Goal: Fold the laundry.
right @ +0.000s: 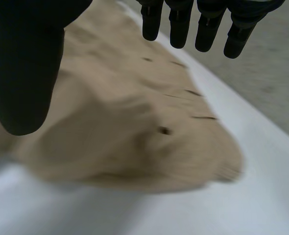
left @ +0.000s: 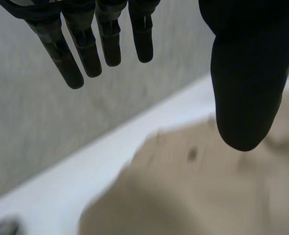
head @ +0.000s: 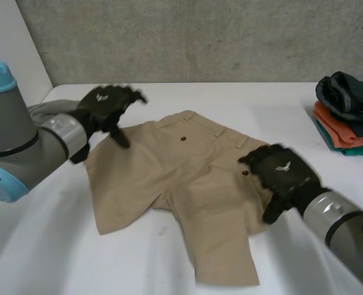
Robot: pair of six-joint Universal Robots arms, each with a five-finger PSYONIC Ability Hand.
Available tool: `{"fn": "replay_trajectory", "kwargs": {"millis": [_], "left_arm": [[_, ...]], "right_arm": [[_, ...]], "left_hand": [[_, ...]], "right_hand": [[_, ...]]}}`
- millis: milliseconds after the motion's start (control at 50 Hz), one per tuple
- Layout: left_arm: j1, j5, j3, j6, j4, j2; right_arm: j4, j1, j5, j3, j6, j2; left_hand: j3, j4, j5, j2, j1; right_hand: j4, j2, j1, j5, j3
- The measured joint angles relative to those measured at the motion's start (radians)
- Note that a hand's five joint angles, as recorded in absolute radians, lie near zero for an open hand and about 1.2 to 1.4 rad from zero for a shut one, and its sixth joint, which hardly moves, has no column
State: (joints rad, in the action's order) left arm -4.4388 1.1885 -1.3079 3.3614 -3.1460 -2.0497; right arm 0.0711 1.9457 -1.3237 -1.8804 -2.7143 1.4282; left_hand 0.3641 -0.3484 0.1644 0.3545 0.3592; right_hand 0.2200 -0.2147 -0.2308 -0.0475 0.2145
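The tan shorts (head: 175, 184) lie spread flat in the middle of the frame. The waistband is toward the upper centre, and the two legs run down to the lower left and lower centre. No fold has been made in them yet.

The left hand (head: 104, 107) hangs at the upper left, over or just off the left corner of the waistband. Its fingers are straight and spread, the thumb stands apart, and it grasps nothing. The right hand (head: 280, 172) is at the centre right, above the shorts' right hip. It is likewise released, with its fingers straight and the cloth lying loose beneath the palm (whether it brushes the fabric I cannot tell).

The step in hand seems to be taking hold for a first fold, one leg over the other. To do it well, each hand should probably come down onto an edge rather than the flat middle. It should pinch both layers together, then lift low so the cloth does not drag across the white tabletop (head: 46, 246). The side seams and hems should be lined up before letting go.

A stack of folded clothes (head: 347, 117) sits at the right edge, well apart from the shorts, and a grey cloth (head: 46, 109) lies behind the left arm. The sweep should stay clear of both.
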Motion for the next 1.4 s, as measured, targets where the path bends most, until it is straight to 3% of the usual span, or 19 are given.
{"fn": "replay_trajectory", "kwargs": {"millis": [160,240,320,400,500,520,540,560,600,800,880,1020,1140,1340,1400], "left_arm": [[-0.083,0.05,0.005,0.249,0.055,-0.147],[-0.093,0.061,0.046,0.287,0.017,-0.221],[-0.092,0.061,0.084,0.284,-0.056,-0.261],[-0.085,0.057,0.116,0.275,-0.125,-0.293],[-0.077,0.053,0.148,0.27,-0.161,-0.328],[-0.075,0.053,0.155,0.269,-0.163,-0.337],[-0.074,0.053,0.157,0.269,-0.163,-0.341],[-0.072,0.053,0.161,0.269,-0.163,-0.345],[-0.067,0.054,0.163,0.268,-0.16,-0.352],[-0.024,0.089,0.11,0.214,-0.103,-0.238],[0.006,0.138,0.054,0.086,-0.055,-0.081],[0.083,0.191,-0.054,-0.134,0.018,0.116],[0.25,0.224,-0.204,-0.309,0.023,0.229],[0.563,0.328,-0.282,-0.451,-0.205,0.148],[0.621,0.345,-0.252,-0.46,-0.267,0.087]], "right_arm": [[0.026,0.102,0.019,-0.024,0.037,-0.077],[0.064,0.112,0.012,-0.029,0.063,-0.118],[0.101,0.107,0.009,-0.036,0.072,-0.131],[0.133,0.105,0.007,-0.047,0.073,-0.133],[0.152,0.108,0.006,-0.057,0.072,-0.128],[0.154,0.109,0.005,-0.058,0.072,-0.127],[0.156,0.109,0.004,-0.059,0.072,-0.127],[0.158,0.108,0.001,-0.059,0.072,-0.126],[0.162,0.106,-0.009,-0.058,0.071,-0.126],[0.172,0.099,-0.153,0.023,0.113,-0.129],[0.175,0.083,-0.231,0.182,0.22,-0.16],[0.188,0.054,-0.255,0.499,0.325,-0.292],[0.324,0.048,-0.235,0.785,0.309,-0.471],[0.564,0.05,-0.153,0.841,0.236,-0.616],[0.567,0.045,-0.145,0.836,0.219,-0.656]], "left_hand": [[0.0,0.0,0.0,0.0,0.0],[-0.005,0.006,-0.005,-0.005,0.0],[-0.036,0.028,-0.028,-0.027,-0.011],[-0.047,0.038,-0.039,-0.042,-0.037],[0.023,-0.036,0.044,0.031,0.045],[0.231,-0.248,0.255,0.257,0.283],[0.231,-0.248,0.255,0.257,0.283],[0.44,-0.459,0.459,0.454,0.513],[0.748,-0.77,0.759,0.773,0.753],[0.823,-0.848,0.806,0.839,0.763],[0.823,-0.848,0.806,0.84,0.763],[0.825,-0.848,0.806,0.842,0.763],[0.825,-0.849,0.814,0.842,0.763],[0.82,-0.843,0.81,0.836,0.76],[0.522,-0.535,0.544,0.513,0.483]], "right_hand": [[0.013,-0.014,-0.011,-0.008,0.014],[0.486,-0.516,-0.492,-0.483,0.508],[0.867,-0.88,-0.763,-0.86,0.872],[0.967,-0.954,-0.808,-0.954,0.963],[0.974,-0.954,-0.813,-0.962,0.969],[0.975,-0.954,-0.813,-0.963,0.969],[0.975,-0.954,-0.813,-0.963,0.969],[0.976,-0.954,-0.813,-0.963,0.969],[0.976,-0.954,-0.829,-0.963,0.969],[0.977,-0.964,-0.866,-0.963,0.974],[0.978,-0.964,-0.88,-0.964,0.974],[0.979,-0.964,-0.891,-0.964,0.974],[0.979,-0.964,-0.891,-0.964,0.974],[0.973,-0.963,-0.891,-0.96,0.971],[0.739,-0.734,-0.701,-0.733,0.743]]}}
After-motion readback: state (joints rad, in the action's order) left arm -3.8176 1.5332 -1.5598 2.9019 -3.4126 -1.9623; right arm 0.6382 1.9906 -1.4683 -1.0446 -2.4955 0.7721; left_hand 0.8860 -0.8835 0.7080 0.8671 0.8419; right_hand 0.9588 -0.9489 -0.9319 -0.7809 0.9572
